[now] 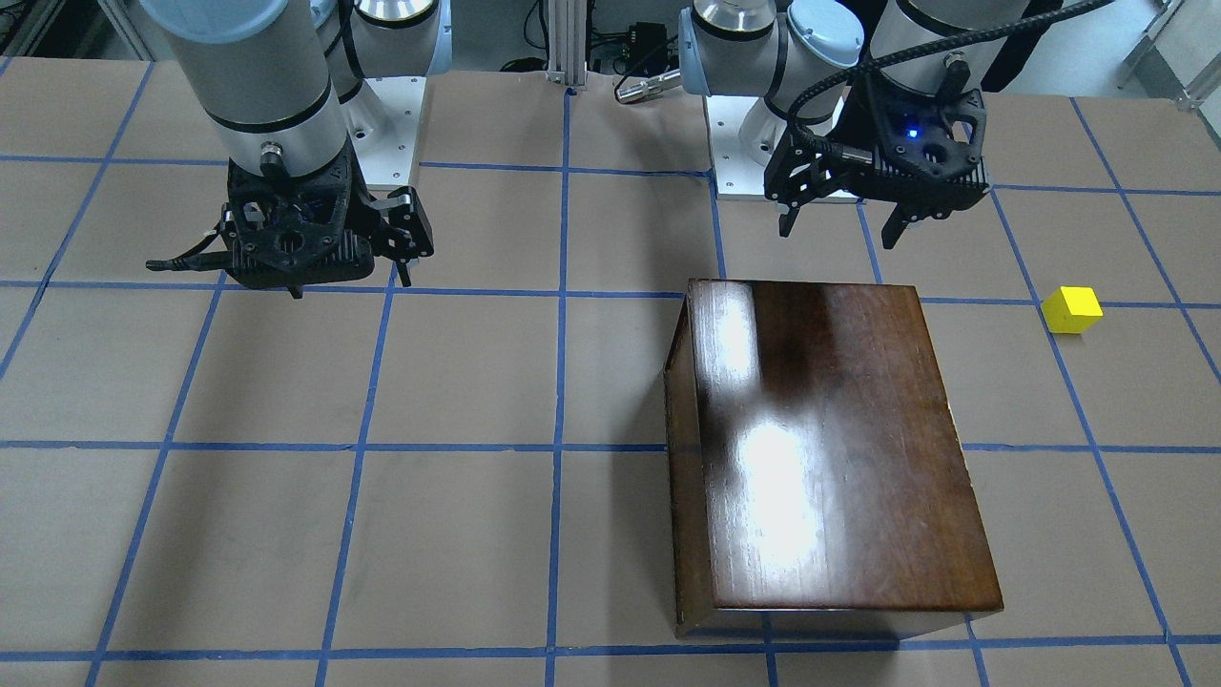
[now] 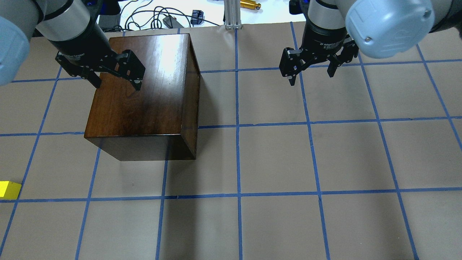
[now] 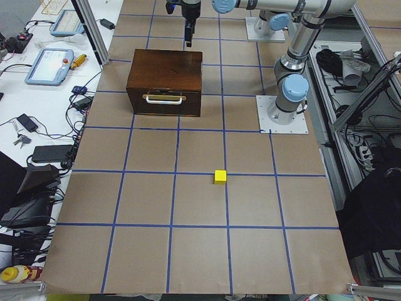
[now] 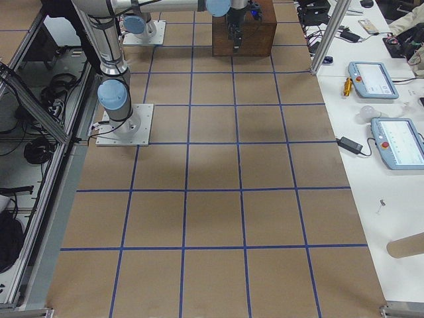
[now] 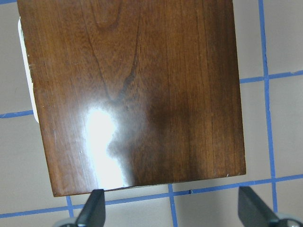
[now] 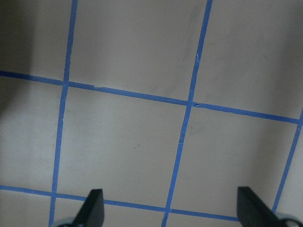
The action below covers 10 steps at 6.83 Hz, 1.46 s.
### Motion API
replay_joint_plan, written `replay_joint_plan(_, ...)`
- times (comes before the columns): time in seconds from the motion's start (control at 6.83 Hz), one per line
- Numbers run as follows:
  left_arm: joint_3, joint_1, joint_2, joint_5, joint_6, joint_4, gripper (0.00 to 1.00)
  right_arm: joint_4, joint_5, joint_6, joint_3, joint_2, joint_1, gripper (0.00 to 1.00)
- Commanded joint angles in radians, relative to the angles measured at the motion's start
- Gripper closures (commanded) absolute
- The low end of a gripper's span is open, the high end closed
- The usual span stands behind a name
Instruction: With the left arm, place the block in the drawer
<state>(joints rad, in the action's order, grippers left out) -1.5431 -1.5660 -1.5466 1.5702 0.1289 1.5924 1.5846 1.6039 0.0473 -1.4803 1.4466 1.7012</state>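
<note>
hovering above the glossy wooden box (image 1: 820, 448) with left gripper (image 1: 839, 234) spread wide, empty; yellow block (image 1: 1071, 309) well apart off to its side; drawer (image 3: 164, 106) closed; right gripper (image 2: 311, 77) spread too.

On the table (image 1: 458, 382), the block (image 1: 1071, 310) lies well left of the box (image 1: 830, 448).

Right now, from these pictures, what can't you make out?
- Inside of the drawer: it looks shut in the wooden box, so every view shows only outer wood.
- Front of the drawer: shows plainly only in the exterior left view, small; elsewhere the box's top or sides hide it.
- The block: the overhead view's left edge cuts it off; only part shows.
- Exterior right view: no block in frame; top edge cuts the box.
</note>
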Motion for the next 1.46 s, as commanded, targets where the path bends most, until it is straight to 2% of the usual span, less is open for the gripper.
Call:
replay_joint_plan(0.0, 0.0, 0.001, 0.0, 0.001, 0.0, 0.0, 0.0, 0.0, 0.001, -0.001, 0.0, 0.0, 0.0, 0.0)
replay_joint_plan(1.03, 0.0, 0.006, 0.003, 0.01, 0.009, 0.006, 0.0, 0.0, 0.001, 0.0, 0.0, 0.0, 0.0, 0.0)
replay_joint_plan(1.17, 0.012, 0.036, -0.006, 0.004, 0.023, 0.003, 0.0, 0.0, 0.001, 0.0, 0.0, 0.0, 0.0, 0.0)
replay_joint_plan(1.32, 0.014, 0.129, -0.024, -0.015, 0.096, 0.003, 0.0, 0.0, 0.001, 0.0, 0.0, 0.0, 0.0, 0.0)
